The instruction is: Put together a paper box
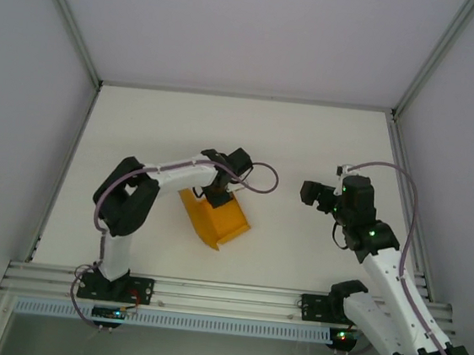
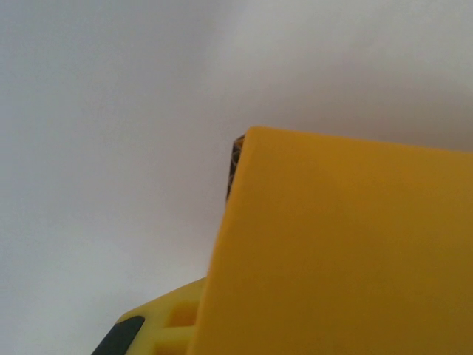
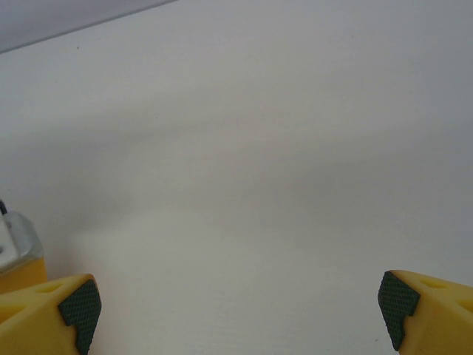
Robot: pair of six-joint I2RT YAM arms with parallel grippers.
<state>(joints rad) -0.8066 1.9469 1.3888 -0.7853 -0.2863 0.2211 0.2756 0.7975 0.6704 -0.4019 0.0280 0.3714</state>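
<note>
Two claws: left claw pinches paper box, whole outline overhead, blank panel at wrist; right claw wide, empty.

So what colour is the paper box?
Plain orange-yellow, with no markings. The paper box shows best in the top external view.

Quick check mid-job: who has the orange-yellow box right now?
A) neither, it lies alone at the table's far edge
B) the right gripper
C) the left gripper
C: the left gripper is shut on the paper box's far edge, while the right gripper stands open, apart from it, over the table.
</note>
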